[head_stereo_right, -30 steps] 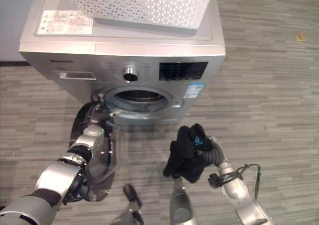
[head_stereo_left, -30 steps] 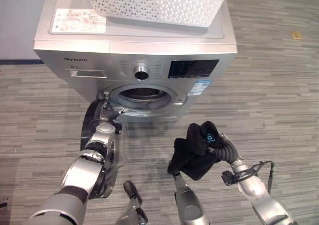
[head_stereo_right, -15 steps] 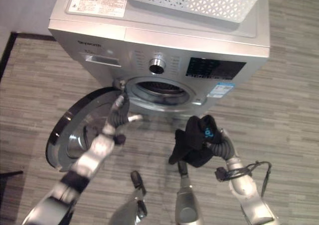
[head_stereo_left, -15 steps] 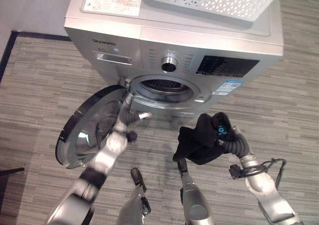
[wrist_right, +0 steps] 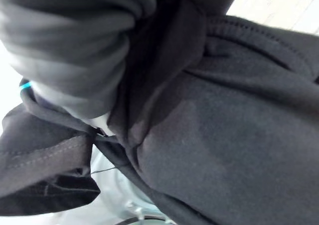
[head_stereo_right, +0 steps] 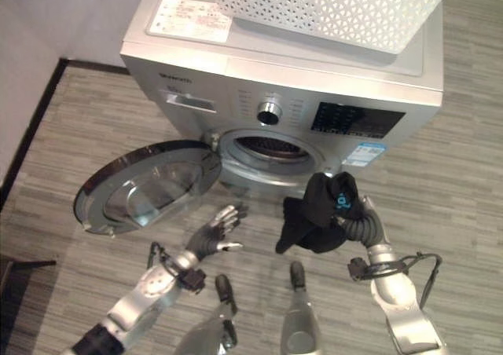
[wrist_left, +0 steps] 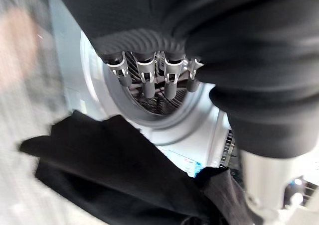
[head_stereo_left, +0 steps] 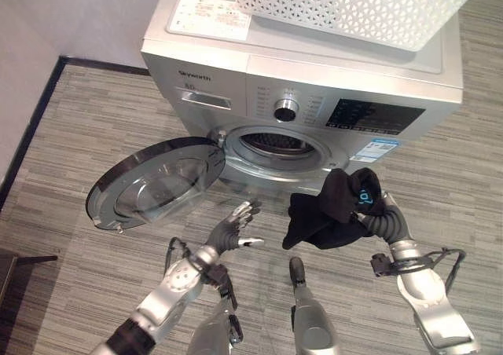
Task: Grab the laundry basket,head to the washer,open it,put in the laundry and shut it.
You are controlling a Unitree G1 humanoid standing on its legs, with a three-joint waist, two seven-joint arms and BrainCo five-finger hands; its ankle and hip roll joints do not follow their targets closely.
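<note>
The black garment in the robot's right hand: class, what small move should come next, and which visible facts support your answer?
Probably carry the black garment, bunched in the right hand, forward into the drum opening. The washer door is swung wide open, the open left hand is off it, and the garment hangs just in front of the opening.

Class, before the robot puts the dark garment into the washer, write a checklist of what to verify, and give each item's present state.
1. Washer door swung fully open: ok.
2. Drum opening free of obstruction: ok.
3. Black garment held in the right hand: ok; the cloth hides the fingers.
4. Left hand off the door, fingers straight: ok.
5. Garment hanging clear of the floor: ok.
6. White basket resting on top of the washer: ok.
</note>
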